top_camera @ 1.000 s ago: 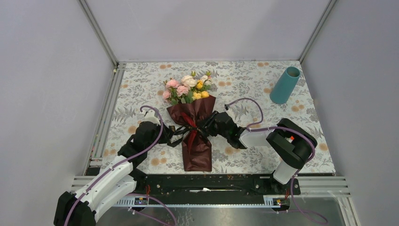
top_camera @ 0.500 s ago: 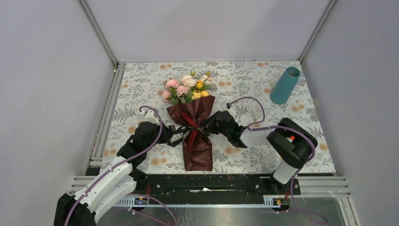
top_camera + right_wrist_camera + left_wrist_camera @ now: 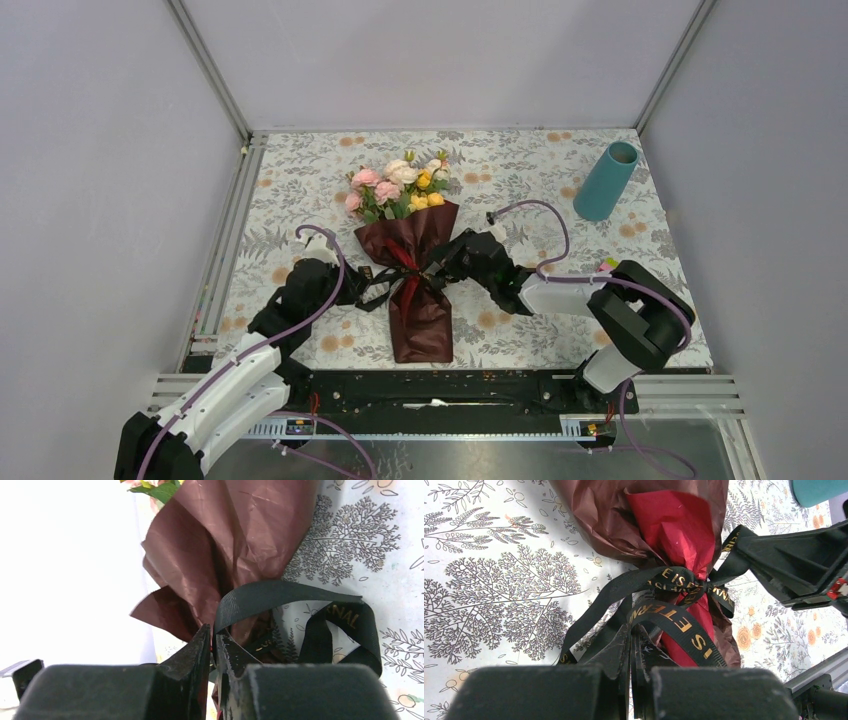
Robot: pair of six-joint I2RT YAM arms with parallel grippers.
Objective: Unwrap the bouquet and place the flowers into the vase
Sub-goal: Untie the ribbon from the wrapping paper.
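Mid-desk, flat on the grey floral-print desk [image 3: 290,190]: bouquet in dark maroon crinkled paper [image 3: 418,318], blooms toward the far edge, paper tail toward the arm bases

Pink, cream and yellow flowers with green leaves [image 3: 398,188] sticking out of the wrap's far end, still wrapped

Brighter red inner sheet [image 3: 674,520] showing at the waist of the wrap in left wrist view

Black ribbon with gold lettering [image 3: 672,622] knotted round that waist, bow still tied, loops and tails spilling onto the cloth on both sides

Just left of the waist, low over the desk, left end effector [image 3: 631,647]: closed, pinching a ribbon strand between its fingers

Just right of the waist, facing it across the bouquet, right end effector [image 3: 213,636]: fingers nearly together, a ribbon loop running down into the narrow gap, so gripping ribbon going by right wrist view

Contact of either end effector with the paper itself: cannot tell

Near the far right corner of the desk, tall plain teal-blue cylinder vase [image 3: 604,183]: upright, mouth up, well apart from the bouquet and from both end effectors
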